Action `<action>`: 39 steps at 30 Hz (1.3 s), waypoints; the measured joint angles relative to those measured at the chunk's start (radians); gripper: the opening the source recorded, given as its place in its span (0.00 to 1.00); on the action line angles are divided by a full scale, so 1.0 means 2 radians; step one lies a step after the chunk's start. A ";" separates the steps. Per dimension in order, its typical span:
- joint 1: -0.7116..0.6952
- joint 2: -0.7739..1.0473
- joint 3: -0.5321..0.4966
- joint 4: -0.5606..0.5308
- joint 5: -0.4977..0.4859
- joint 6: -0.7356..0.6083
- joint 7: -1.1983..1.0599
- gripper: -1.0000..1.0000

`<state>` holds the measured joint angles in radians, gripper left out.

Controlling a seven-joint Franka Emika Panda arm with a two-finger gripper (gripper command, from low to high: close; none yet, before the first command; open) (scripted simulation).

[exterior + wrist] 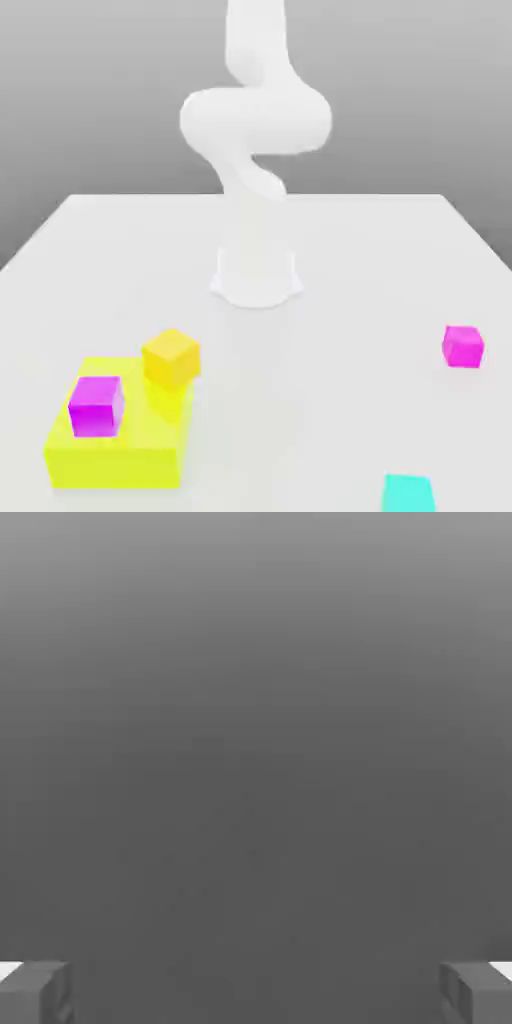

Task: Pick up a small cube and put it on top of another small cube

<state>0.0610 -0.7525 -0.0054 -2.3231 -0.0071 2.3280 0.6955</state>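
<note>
One small magenta cube point(96, 405) rests on the flat yellow block point(115, 445) at the exterior view's lower left. A second small magenta cube point(463, 346) sits alone on the table at the exterior view's right. The white arm point(255, 120) rises from its base point(256, 277) at the table's middle and curls upward out of frame. In the hand view my gripper point(256, 990) is open, its two grey fingertips point(35, 990) standing far apart with nothing between them, against a plain grey background.
An orange-yellow cube point(171, 359) sits at the yellow block's far corner, next to the left magenta cube. A cyan cube point(408, 493) lies at the front edge, toward the exterior view's right. The white table point(330, 400) spreads between the two magenta cubes.
</note>
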 joint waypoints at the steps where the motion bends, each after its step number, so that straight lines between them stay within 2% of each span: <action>1: 0.013 0.010 -0.001 -0.005 -0.001 0.006 -0.023 0.50; 23: 0.259 0.218 -0.015 -0.106 -0.007 0.129 -0.499 0.50; 39: 0.396 0.369 0.026 -0.179 0.004 0.218 -0.854 0.50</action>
<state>0.8521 -0.0143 0.0461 -2.6813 0.0002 2.7643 -1.0134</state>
